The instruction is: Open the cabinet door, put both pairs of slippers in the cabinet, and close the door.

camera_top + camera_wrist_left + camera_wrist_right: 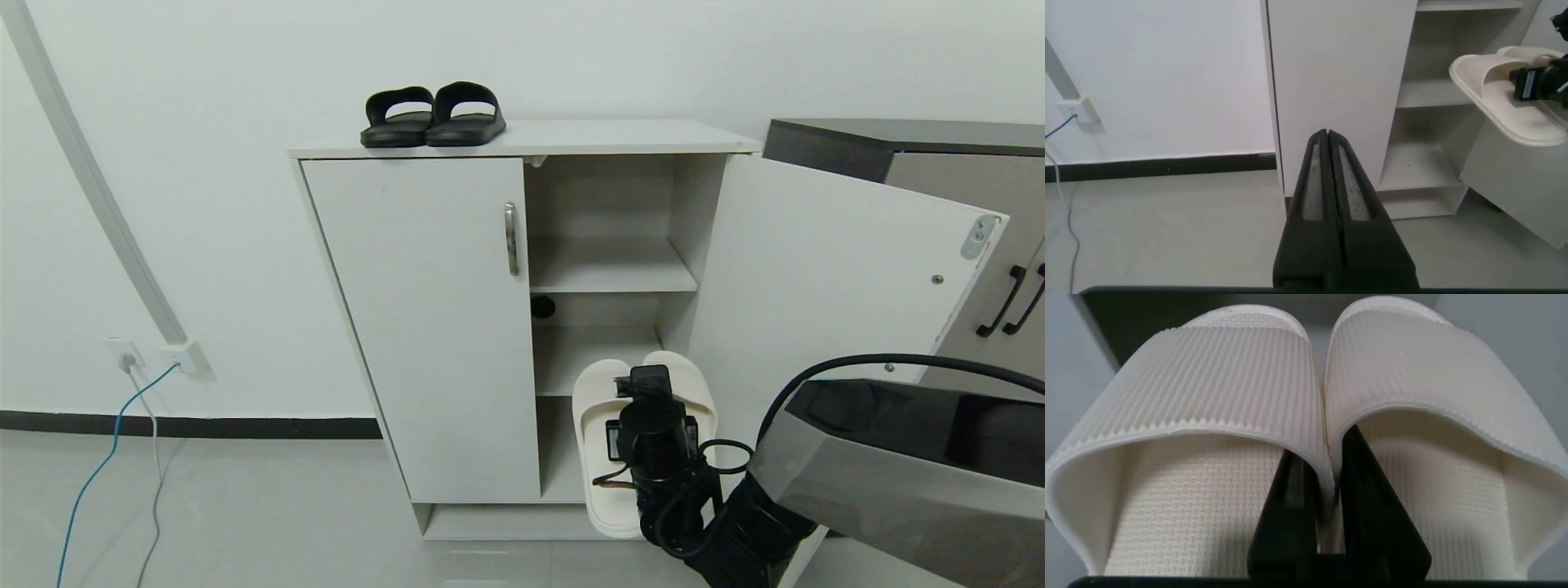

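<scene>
A white cabinet (522,135) stands against the wall, its right door (816,278) swung open and its left door (424,327) closed. A pair of black slippers (433,116) rests on its top at the left. My right gripper (649,384) is shut on a pair of white slippers (592,433), held in the air just in front of the open lower shelves. Its fingers (1290,514) pinch the two inner strap walls of the white slippers (1225,384) together. My left gripper (1327,139) is shut on nothing, low before the closed door (1339,73), left of the white slippers (1503,90).
Inside the open half are two bare shelves (608,265) and a bottom compartment. A grey cabinet (939,155) with black handles stands right of the open door. On the left wall are sockets (122,355) with cables running down to the tiled floor.
</scene>
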You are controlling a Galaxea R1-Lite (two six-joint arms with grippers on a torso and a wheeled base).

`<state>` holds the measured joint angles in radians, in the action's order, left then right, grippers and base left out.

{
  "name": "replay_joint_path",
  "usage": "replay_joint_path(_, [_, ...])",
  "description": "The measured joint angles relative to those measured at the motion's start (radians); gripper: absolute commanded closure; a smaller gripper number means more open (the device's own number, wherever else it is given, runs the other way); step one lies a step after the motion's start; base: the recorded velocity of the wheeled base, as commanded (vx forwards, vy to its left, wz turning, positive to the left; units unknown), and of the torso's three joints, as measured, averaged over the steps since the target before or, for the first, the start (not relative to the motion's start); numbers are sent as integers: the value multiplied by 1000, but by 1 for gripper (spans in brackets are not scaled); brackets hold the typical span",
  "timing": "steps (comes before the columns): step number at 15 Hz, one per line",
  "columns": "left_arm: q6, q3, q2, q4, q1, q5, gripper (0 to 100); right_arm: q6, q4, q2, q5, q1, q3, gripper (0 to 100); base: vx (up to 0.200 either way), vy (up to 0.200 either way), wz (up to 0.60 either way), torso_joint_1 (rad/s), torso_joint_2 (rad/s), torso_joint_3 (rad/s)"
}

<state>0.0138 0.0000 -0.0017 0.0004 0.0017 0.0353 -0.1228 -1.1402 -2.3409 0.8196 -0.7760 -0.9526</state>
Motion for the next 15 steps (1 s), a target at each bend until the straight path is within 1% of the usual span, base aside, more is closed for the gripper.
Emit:
replay_joint_path(9, [0,-2,2,1,0,0,100,0,-18,-7,-4,-10,14,100,0,0,0,0,0,0])
replay_joint_path(15, [-1,-2,2,1,0,0,100,0,-19,-11,-4,-10,13,100,0,0,0,1,3,-169])
